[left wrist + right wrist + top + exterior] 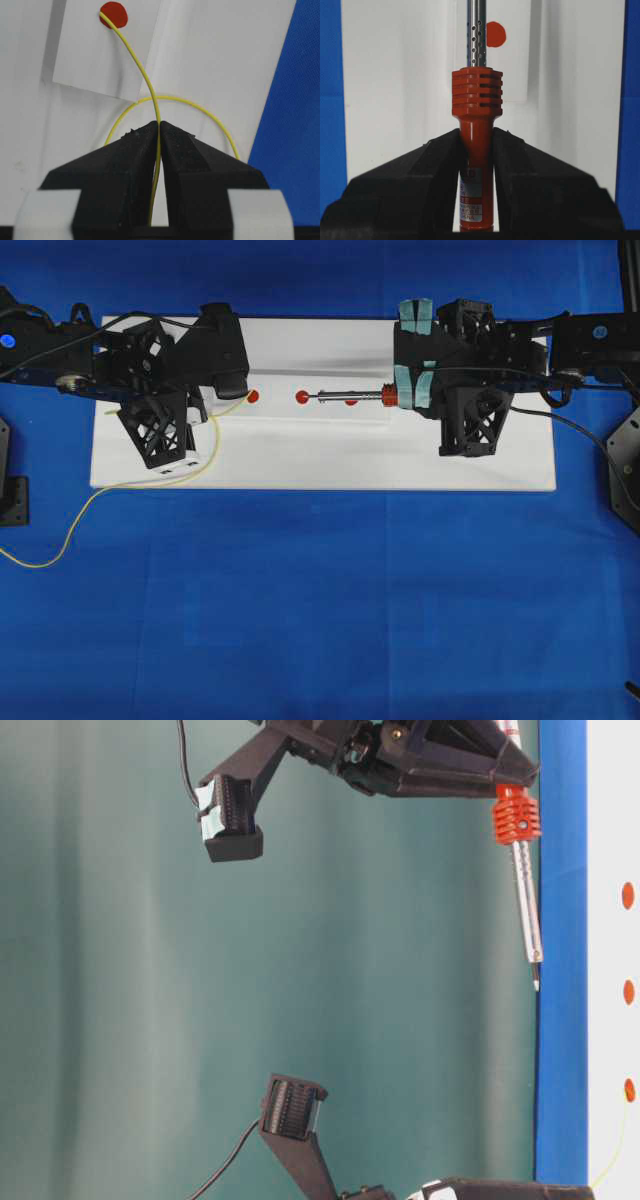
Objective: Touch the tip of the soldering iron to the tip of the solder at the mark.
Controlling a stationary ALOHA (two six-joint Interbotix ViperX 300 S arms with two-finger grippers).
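Note:
The soldering iron [352,396] lies level along the white board [300,460], with its red handle [476,100] clamped in my shut right gripper [476,137]. Its fine point sits over the middle mark [302,396], and the shaft partly covers the right mark. My left gripper [159,125] is shut on the thin yellow solder [145,75]. The solder's free tip rests on the left red mark [114,15]. A gap separates the iron's point from the solder's tip. In the table-level view the iron [525,900] hangs clear of the board.
The board lies on a blue cloth [320,620]. Slack solder [100,495] trails off the board's left front corner onto the cloth. The iron's black cord [590,435] runs off to the right. Black brackets stand at both side edges.

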